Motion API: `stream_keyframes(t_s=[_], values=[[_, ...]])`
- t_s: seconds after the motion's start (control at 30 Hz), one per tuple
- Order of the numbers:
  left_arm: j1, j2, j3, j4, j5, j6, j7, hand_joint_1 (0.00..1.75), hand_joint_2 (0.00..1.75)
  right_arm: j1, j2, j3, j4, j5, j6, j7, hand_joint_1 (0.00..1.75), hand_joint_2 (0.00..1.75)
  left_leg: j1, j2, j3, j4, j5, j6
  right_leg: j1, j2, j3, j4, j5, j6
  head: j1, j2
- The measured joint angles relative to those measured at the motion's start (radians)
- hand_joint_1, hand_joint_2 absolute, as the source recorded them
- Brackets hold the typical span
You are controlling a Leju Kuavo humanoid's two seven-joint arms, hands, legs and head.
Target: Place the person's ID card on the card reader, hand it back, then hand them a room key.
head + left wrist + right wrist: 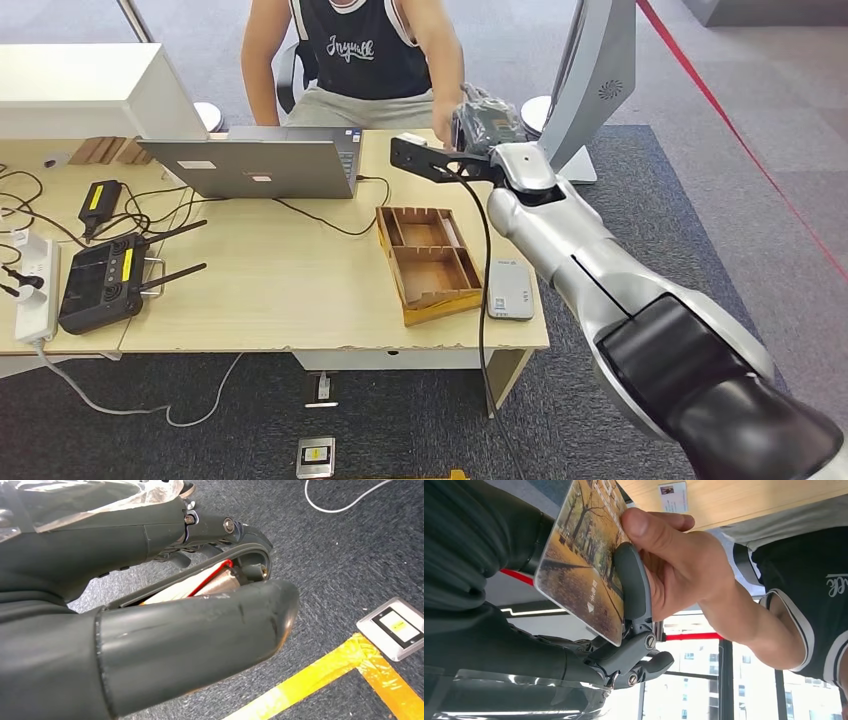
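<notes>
Head view: the right hand [485,125] is stretched across the desk's [290,290] far edge to the seated person [350,50], whose hand [447,105] covers its fingers, so the held card is hidden here. The card reader [510,290] lies beside the wooden tray [428,262].

Left wrist view: the left hand [150,610] hangs above the carpet; its thumb lies close against its curled fingers, and whether they hold anything is unclear.

Right wrist view: the right hand's fingers [631,587] pinch the room key [581,565], a card printed with an autumn tree avenue, while the person's thumb and fingers grip its other edge. An ID card [672,496] lies on the desk beyond.
</notes>
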Motion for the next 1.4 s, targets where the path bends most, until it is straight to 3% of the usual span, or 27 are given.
stream_keyframes(t_s=[0.3,0.33,0.43,0.47,0.8,1.07,1.23,1.4], values=[[0.002,0.001,0.006,0.000,0.001,0.000,0.000,0.00,0.00,0.000,0.002,0.000,0.029,-0.001,-0.002,0.000,1.71,1.75,0.000,0.000,0.000,0.000,0.000,0.000,0.000,0.000,0.000,0.000,0.000,0.000,0.000,0.000],[0.002,0.001,0.006,0.000,0.001,0.000,0.000,0.00,0.00,0.000,0.003,0.000,0.031,-0.001,-0.002,0.000,1.44,1.75,0.000,0.000,0.000,0.000,0.000,0.000,0.000,0.000,0.000,0.000,0.000,0.000,0.000,0.000],[0.002,0.001,0.006,0.000,0.001,0.000,0.000,0.00,0.00,0.000,0.004,0.000,0.035,-0.001,-0.003,0.000,0.16,1.75,0.000,0.000,0.000,0.000,0.000,0.000,0.000,0.000,0.000,0.000,0.000,0.000,0.000,0.000],[0.002,0.001,0.007,0.000,0.001,0.000,-0.001,0.00,0.00,0.001,0.005,0.000,0.035,-0.001,-0.005,0.000,0.00,1.75,0.000,0.000,0.000,0.000,0.000,0.000,0.000,0.000,0.000,0.000,0.000,0.000,0.000,0.000],[0.002,0.001,0.014,0.000,-0.007,-0.002,-0.004,0.00,0.00,-0.015,-0.009,0.000,0.036,0.008,-0.099,-0.035,0.00,1.75,0.000,0.000,0.000,0.000,0.000,0.000,0.000,0.000,0.000,0.000,0.001,0.000,0.000,0.000],[0.005,0.001,0.021,0.001,-0.007,-0.004,-0.021,0.00,0.00,-0.027,-0.085,-0.008,0.013,-0.003,-0.186,-0.056,0.00,1.75,0.000,0.000,0.000,0.001,0.000,0.000,0.000,0.000,0.000,-0.001,0.001,0.000,0.000,0.000],[0.032,-0.006,0.039,0.002,0.027,0.026,-0.043,0.00,0.00,0.029,-0.218,-0.052,-0.081,-0.067,-0.276,-0.012,0.00,1.75,0.000,-0.001,0.001,0.001,0.000,0.001,0.000,0.000,0.001,-0.003,0.001,0.001,0.000,0.000],[0.077,-0.014,0.067,0.005,0.086,0.051,-0.056,0.00,0.00,0.206,-0.448,-0.160,-0.228,-0.147,-0.365,0.057,0.00,1.75,0.000,-0.002,0.002,0.002,-0.003,0.004,0.000,-0.002,0.005,-0.007,0.000,0.002,0.001,0.000]])
